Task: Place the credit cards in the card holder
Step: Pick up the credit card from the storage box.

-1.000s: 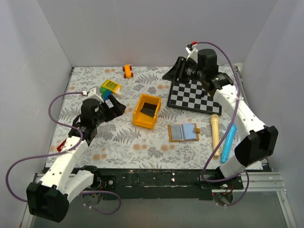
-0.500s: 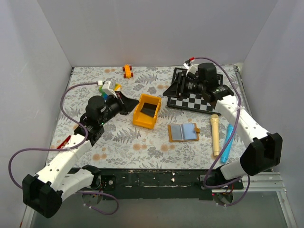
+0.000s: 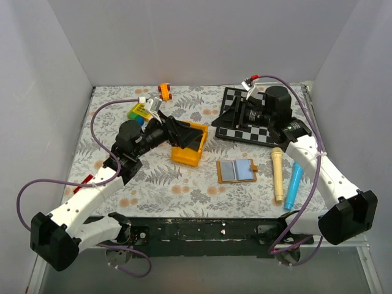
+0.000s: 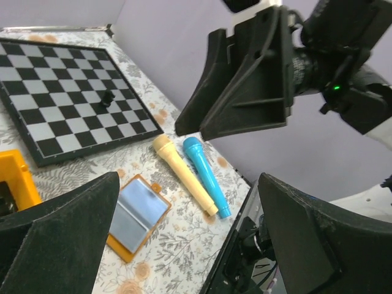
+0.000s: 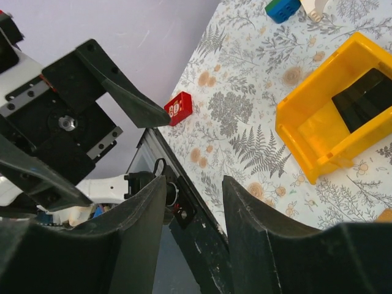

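Status: cards in the bin, holder lying open, both pincers empty.
The thin black plastic credit cards [image 5: 366, 98] lie inside the yellow plastic bin [image 3: 184, 154]. Their count cannot be told: the right wrist view cuts them off, and the left gripper [image 3: 182, 133], spread wide, overlaps the bin in the top view. The square tan leather-like card holder [image 3: 237, 171] lies open right of the bin, its smooth blue-grey lining up. The right gripper [image 3: 231, 114], beyond the bin, is partly spread.

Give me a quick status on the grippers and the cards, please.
Left gripper open, empty, at yellow bin. Right gripper open, empty, over chessboard. Cards in the bin; card holder open flat, bare inside. Bin walls hem the cards.
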Robot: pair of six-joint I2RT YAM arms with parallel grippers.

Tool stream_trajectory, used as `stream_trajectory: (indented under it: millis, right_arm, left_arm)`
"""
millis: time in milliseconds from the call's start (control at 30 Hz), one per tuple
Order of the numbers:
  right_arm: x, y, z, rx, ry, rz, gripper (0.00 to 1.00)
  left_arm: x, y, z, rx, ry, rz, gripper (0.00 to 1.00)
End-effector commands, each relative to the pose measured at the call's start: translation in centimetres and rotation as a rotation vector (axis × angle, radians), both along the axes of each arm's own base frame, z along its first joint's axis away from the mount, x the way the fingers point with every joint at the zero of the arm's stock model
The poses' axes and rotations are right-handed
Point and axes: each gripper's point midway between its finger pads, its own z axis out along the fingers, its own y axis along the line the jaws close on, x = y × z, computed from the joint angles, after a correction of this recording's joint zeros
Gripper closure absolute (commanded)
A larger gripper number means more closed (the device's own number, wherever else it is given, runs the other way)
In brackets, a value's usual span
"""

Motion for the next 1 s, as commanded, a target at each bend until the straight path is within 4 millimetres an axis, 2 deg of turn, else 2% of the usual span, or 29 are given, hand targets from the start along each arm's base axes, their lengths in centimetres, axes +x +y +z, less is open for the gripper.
stream_trajectory:
  millis: [0,67,167,267,400,567,700,733,967]
  right_arm:
    - [-1.3,0.5,2.5,0.079,-0.088,0.074,0.50]
    - [-2.0,0.8,3.0,0.115,-0.092,0.119,0.50]
    - [-3.1,1.3,4.8,0.207,-0.132,0.193,0.50]
    - [-4.1,1.3,6.6,0.270,-0.170,0.233,0.50]
    - [-4.4,1.3,7.5,0.290,-0.180,0.241,0.50]
    - [-5.1,1.1,8.4,0.304,-0.191,0.247,0.50]
    - [-5.5,1.1,8.7,0.305,-0.193,0.254,0.50]
    - [-5.6,1.1,8.7,0.304,-0.191,0.259,0.30]
    - [-5.7,1.4,8.7,0.310,-0.190,0.275,0.33]
  left_arm:
    - [-2.1,-0.1,4.0,-0.107,-0.108,-0.072,0.02]
    - [-3.1,-0.2,5.0,-0.161,-0.127,-0.113,0.02]
    - [-4.2,-0.4,6.1,-0.225,-0.147,-0.174,0.02]
    - [-4.6,-0.6,6.5,-0.250,-0.140,-0.205,0.02]
    - [-4.2,-1.0,6.6,-0.262,-0.127,-0.206,0.02]
    - [-2.0,-1.6,5.8,-0.220,-0.058,-0.121,0.02]
    - [-1.4,-2.1,6.5,-0.217,-0.066,-0.107,0.02]
    - [-1.5,-2.3,6.6,-0.221,-0.068,-0.113,0.02]
    - [-1.3,-3.5,6.6,-0.243,-0.059,-0.152,0.02]
